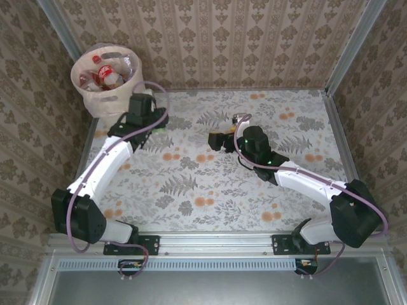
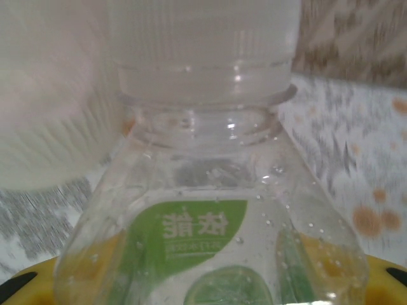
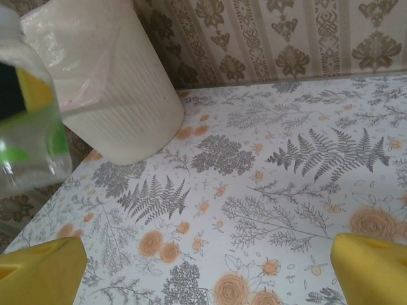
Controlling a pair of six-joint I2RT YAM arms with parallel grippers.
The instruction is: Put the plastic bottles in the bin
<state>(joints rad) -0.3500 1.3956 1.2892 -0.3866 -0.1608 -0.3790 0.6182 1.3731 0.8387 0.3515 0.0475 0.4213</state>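
Peering through the left wrist camera, I found the green-labelled bottle [image 2: 210, 235] so close that its base was cut off by the frame and its pale cap blurred into the ribbed wall of the bin [image 2: 38, 127] behind it. From above, the left gripper [image 1: 156, 119] hid most of that bottle, which it was pinching just beside the bin. Inside the bin lay a heap of bottles [image 1: 105, 76] with red and orange labels, too jumbled for me to count. My right gripper [image 3: 206, 270] hung over the middle of the flowered table [image 1: 210, 184], its yellow fingers [image 3: 38, 270] spread wide and holding nothing.
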